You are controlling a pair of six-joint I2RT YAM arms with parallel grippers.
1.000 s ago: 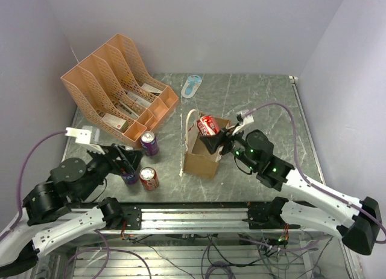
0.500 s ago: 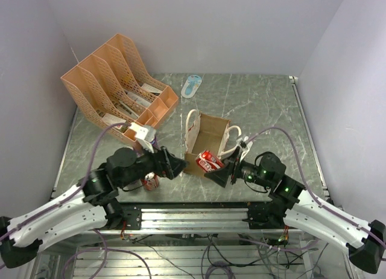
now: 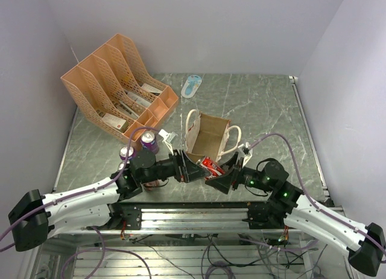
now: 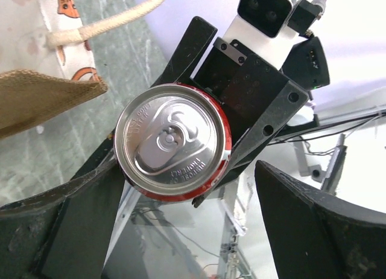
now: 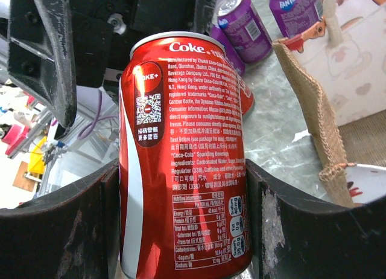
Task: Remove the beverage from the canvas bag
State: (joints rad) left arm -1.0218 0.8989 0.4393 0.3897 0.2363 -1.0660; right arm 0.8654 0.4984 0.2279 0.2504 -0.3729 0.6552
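Coke can (image 5: 181, 158) is clear of the bag (image 3: 208, 137) just beyond, clamped mid-body in the right gripper (image 3: 218, 181). Left gripper (image 3: 192, 172) is spread apart either side of its top. Rigid, slick, prob. full, so grip the sides.

Top view: Coke can (image 3: 209, 166) partly hidden by the fingers, its red and white side shows at the near edge of the canvas bag (image 3: 211, 134). Print on the papers in the file rack (image 3: 114, 89), far left, too small to read.
Right wrist view: can base cut off by the bottom edge; 2 purple cans (image 5: 241, 25) cut off at the top edge.
Left wrist view: can body hidden behind its lid.
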